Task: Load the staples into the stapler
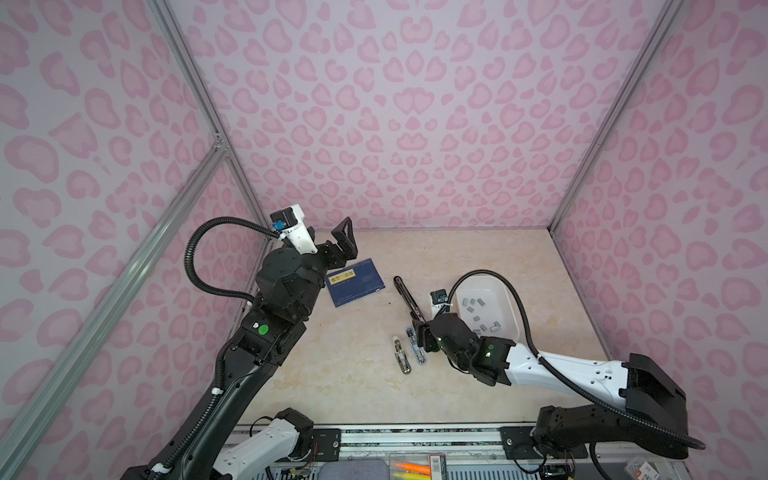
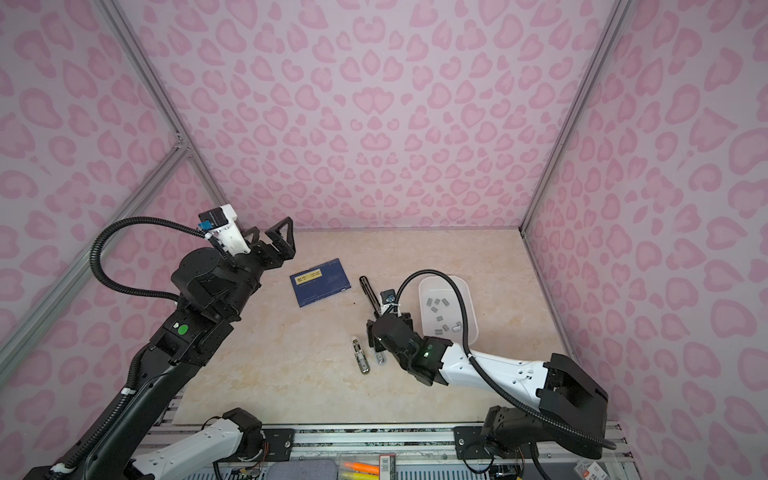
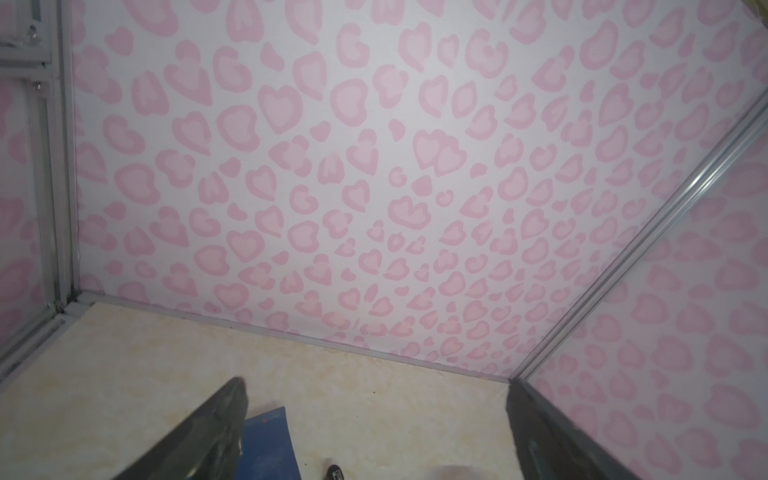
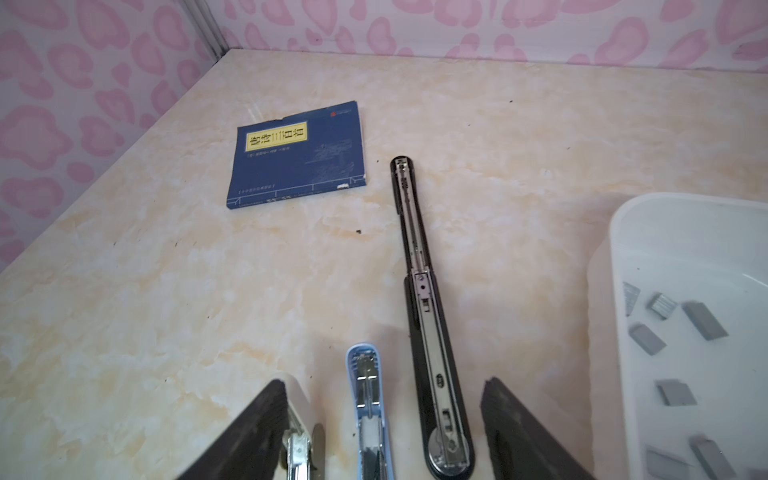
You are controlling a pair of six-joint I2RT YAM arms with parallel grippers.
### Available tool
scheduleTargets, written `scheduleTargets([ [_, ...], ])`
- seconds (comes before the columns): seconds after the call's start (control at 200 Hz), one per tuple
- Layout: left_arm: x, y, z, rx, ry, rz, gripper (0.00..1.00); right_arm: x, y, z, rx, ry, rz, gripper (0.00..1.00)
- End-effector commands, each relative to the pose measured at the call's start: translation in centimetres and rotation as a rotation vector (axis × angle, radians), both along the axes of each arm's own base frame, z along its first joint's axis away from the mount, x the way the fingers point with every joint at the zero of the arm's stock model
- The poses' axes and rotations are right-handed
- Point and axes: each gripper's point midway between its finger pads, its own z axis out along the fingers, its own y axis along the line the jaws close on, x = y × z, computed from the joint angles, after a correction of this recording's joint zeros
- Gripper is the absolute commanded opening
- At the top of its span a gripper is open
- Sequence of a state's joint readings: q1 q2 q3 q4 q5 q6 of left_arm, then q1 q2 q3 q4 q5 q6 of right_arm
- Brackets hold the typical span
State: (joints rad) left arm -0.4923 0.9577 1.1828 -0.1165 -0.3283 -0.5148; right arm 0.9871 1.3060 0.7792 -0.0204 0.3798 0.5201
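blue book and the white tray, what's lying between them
The long black stapler, opened out flat, lies between the blue book and the white tray; both top views and the right wrist view show it.

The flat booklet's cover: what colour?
Dark blue booklet with yellow label; clearest in right wrist view.

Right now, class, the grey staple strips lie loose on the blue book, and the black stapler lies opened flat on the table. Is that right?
Not quite. The right wrist view shows the staple strips lying loose in the white tray, not on the blue book. The black stapler does lie opened flat on the table.
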Motion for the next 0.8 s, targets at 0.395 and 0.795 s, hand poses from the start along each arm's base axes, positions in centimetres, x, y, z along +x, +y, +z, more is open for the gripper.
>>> scheduleTargets([
  [0.395, 0.4, 7.8, -23.6, 0.349, 0.407, 0.478, 0.97, 2.8, -11.7, -0.5, 0.048, 0.155, -0.233, 0.58],
  [0.795, 0.3, 6.2, -29.7, 0.45, 0.479, 0.347, 0.96, 2.8, -17.0, -9.7, -0.169, 0.519, -0.224, 0.37],
])
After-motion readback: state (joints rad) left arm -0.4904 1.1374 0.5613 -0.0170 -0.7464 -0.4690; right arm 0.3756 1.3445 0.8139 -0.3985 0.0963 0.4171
